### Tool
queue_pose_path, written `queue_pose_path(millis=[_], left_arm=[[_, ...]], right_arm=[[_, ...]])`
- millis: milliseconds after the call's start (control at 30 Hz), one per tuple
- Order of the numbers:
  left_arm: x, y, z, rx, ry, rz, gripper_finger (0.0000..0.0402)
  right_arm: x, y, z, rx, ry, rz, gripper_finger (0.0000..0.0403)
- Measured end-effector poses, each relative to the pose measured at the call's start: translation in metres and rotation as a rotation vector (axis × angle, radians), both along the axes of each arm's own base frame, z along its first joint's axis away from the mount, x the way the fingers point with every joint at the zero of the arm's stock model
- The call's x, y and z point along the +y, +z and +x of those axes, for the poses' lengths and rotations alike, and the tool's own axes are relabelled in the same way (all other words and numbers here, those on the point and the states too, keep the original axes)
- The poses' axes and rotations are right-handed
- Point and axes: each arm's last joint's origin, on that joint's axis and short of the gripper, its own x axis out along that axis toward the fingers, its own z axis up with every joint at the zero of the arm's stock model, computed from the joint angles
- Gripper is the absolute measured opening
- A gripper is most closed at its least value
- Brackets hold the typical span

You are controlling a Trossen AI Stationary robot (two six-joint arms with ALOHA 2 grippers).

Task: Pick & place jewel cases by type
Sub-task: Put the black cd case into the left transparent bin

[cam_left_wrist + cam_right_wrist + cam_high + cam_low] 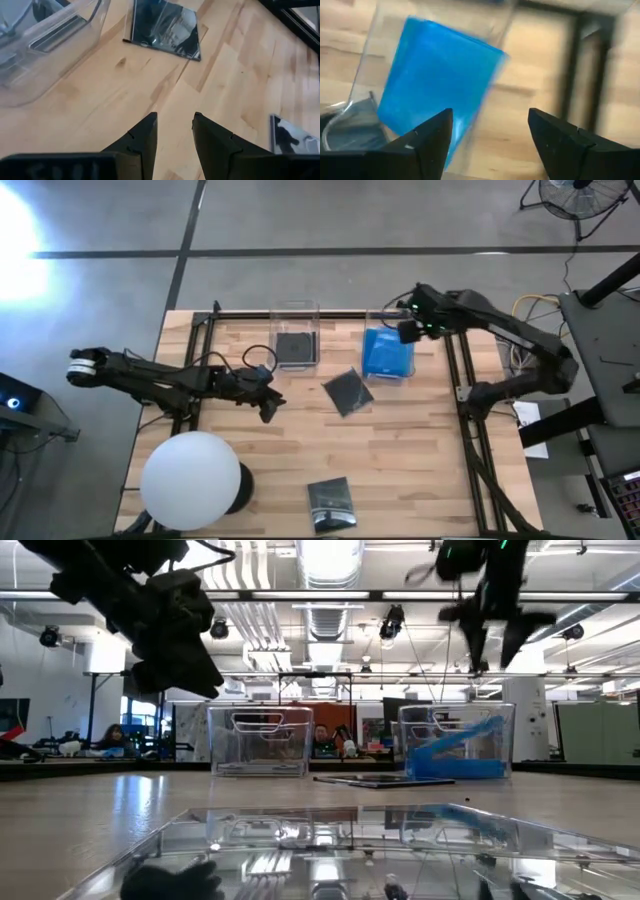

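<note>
Surface: pale wooden plank table point(400, 480) inside a black metal frame point(470, 430); grey floor beyond, open hall with ceiling lights behind.
Left bin: clear plastic bin point(295, 332) at the far edge, one dark grey glossy square jewel case point(294, 347) flat on its floor.
Right bin: second clear plastic bin point(389, 340) beside the first, apart from it; bright blue rectangular jewel cases point(387, 354) inside, long axis running far-to-near, leaning up against the wall in the low view point(455, 752).
Loose case, centre: dark grey square jewel case point(349, 391) flat on the table, just in front of the gap between the bins, corners turned diagonal to the table edges; bare wood on all sides.
Loose case, near edge: dark glossy square jewel case point(331, 501) close to the front edge, slightly skewed; open wood to its right.
Left gripper point(268, 405): low over the table left of the centre case, fingers point(142, 142) a narrow gap apart, empty.
Right gripper point(410, 330): above the blue-case bin, fingers point(427, 137) spread wide, empty.
Other: large white sphere point(190, 480) on the near left corner, well clear of the cases.
</note>
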Motion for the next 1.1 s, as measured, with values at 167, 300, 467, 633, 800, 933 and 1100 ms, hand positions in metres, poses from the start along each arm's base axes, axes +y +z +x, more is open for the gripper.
queue_pose_path(millis=[167, 300, 467, 633, 800, 933, 1100], left_arm=[[-0.003, 0.002, 0.002, -0.041, -0.079, -0.084, 0.0106], [-0.015, -0.005, 0.012, -0.045, -0.307, -0.209, 0.0106], [-0.041, -0.031, 0.028, -0.001, -0.595, -0.209, 0.0106], [-0.068, -0.047, 0.046, 0.025, -0.811, -0.199, 0.0106], [-0.081, -0.053, 0.066, 0.053, -0.847, -0.205, 0.0106], [-0.084, -0.054, 0.077, 0.057, -0.851, -0.221, 0.0106], [-0.084, -0.058, 0.077, 0.095, -0.848, -0.229, 0.0106]], right_arm=[[0.064, 0.03, 0.005, -0.155, 0.226, 0.065, 0.0262], [0.131, -0.008, 0.029, -0.209, 0.368, 0.339, 0.0248], [0.214, -0.069, 0.061, -0.483, 0.413, 0.614, 0.0238], [0.273, -0.127, 0.081, -0.682, 0.331, 0.851, 0.0237], [0.326, -0.162, 0.098, -0.751, 0.352, 1.036, 0.0237], [0.357, -0.182, 0.119, -0.733, 0.387, 1.079, 0.0237], [0.377, -0.204, 0.146, -0.731, 0.441, 1.036, 0.0237]])
